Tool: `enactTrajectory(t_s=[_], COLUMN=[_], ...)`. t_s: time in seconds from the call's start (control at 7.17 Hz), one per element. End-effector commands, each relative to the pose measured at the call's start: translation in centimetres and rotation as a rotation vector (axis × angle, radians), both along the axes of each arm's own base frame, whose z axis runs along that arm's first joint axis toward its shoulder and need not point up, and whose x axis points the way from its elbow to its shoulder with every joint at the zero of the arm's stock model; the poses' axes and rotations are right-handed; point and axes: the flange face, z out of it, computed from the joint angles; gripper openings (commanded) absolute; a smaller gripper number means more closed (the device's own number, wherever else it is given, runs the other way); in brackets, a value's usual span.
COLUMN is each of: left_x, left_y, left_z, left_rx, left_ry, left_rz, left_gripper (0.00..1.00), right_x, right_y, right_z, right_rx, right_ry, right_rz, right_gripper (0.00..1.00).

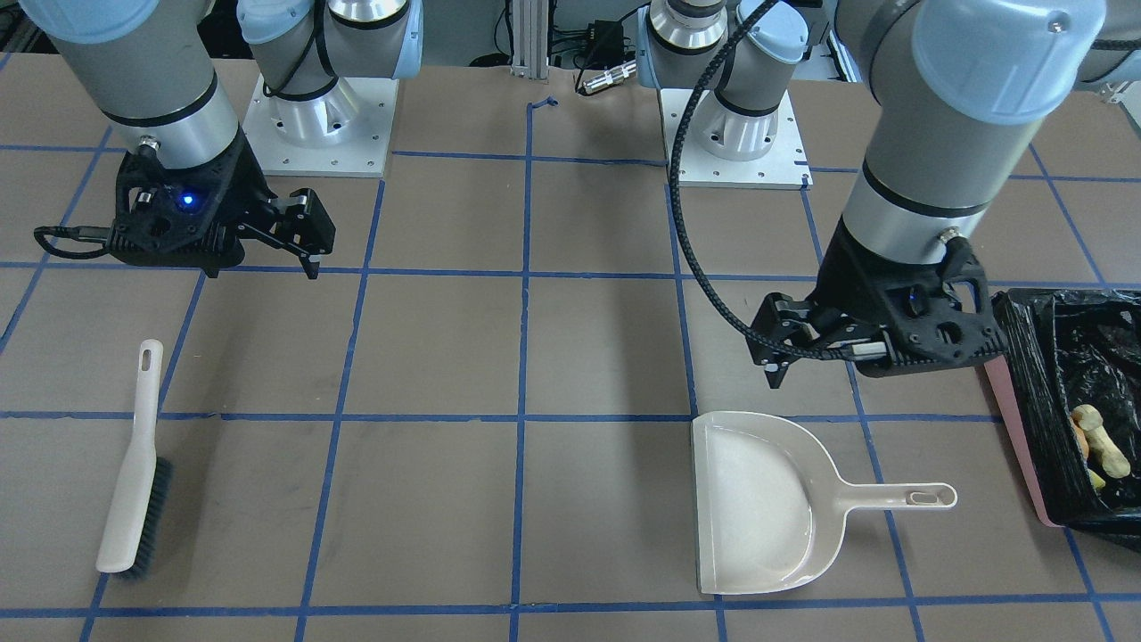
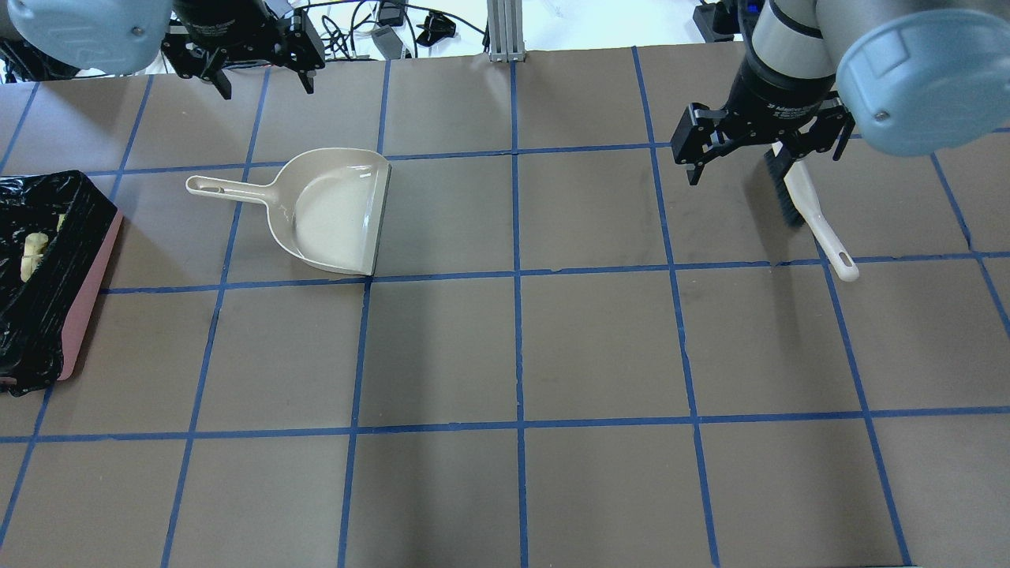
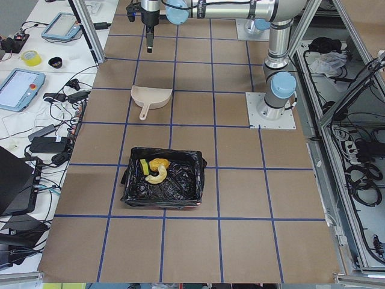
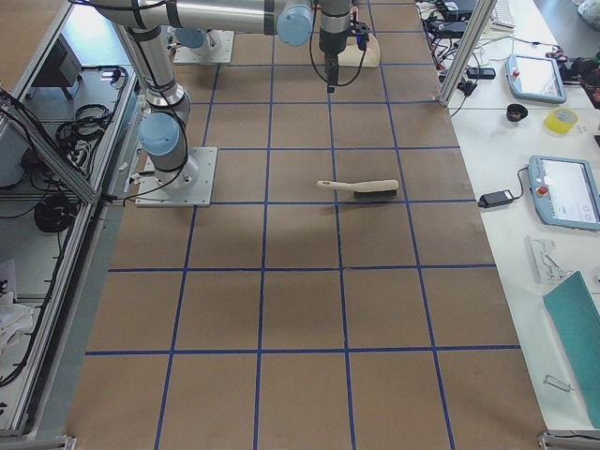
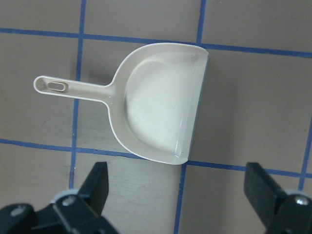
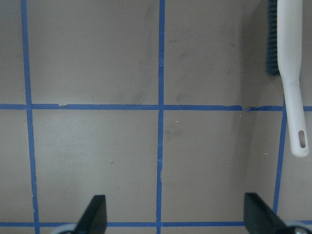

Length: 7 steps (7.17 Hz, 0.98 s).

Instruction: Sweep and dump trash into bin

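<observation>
Overhead exterior: the trash point(image 2: 31, 252) lies inside the bin point(image 2: 91, 284) at the worktop's point(image 2: 505, 355) left end. Farther off, the empty dustpan point(image 2: 331, 213) points its handle binward. Beyond hover the left pincer point(image 2: 264, 79) and right pincer point(image 2: 761, 158), both spread wide, holding nothing.

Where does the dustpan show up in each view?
Front-facing: dustpan lower right.
Overhead: dustpan upper left.
Exterior left: dustpan upper left of centre.
Exterior right: dustpan near top, partly hidden.
Left wrist: dustpan centred.
Right wrist: not in it.
Landmark: the bin beyond its handle end.
</observation>
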Motion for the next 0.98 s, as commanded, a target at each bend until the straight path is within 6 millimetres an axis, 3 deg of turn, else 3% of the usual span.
enactTrajectory(t_s=[0.0, 0.84], left_x=[-3.5, -2.7], left_y=[2.4, 5.0], left_z=[-1.7, -6.6], left_rx=[0.064, 0.184], left_ry=[0.060, 0.020], left_rz=[-0.089, -0.176], left_gripper=[1.00, 1.00], right_x=[0.0, 0.1], right_y=[0.0, 0.1], right_z=[0.1, 0.2], right_rx=[-0.001, -0.004], right_ry=[0.003, -0.006], right_rz=[-0.001, -0.011], right_gripper=[1.00, 1.00])
